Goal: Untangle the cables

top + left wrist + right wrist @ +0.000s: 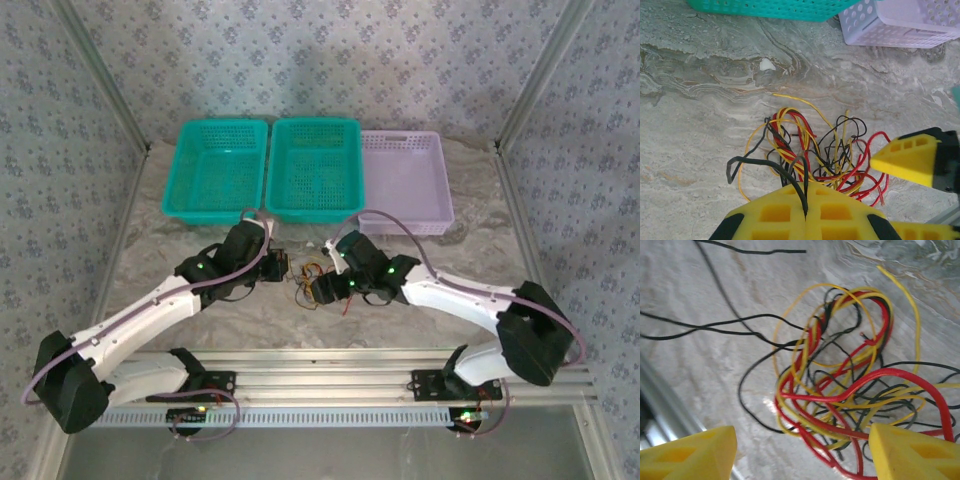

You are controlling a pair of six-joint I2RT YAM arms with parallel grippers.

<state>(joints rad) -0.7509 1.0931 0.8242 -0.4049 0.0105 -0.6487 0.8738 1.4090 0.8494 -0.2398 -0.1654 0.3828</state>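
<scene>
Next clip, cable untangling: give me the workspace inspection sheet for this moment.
Surface: pale marbled table.
Job's things: tangle of wires, yellow, black and red, knotted together on the table between the arms.
Clutter: small white fleck on the table.
Pincers: left pincer shut on a black wire from the tangle; right pincer open over the tangle, holding nothing.
Cables: mauve arm cables run along both arms.
Surroundings: two teal baskets and a lilac basket at the far edge; patterned walls.
</scene>
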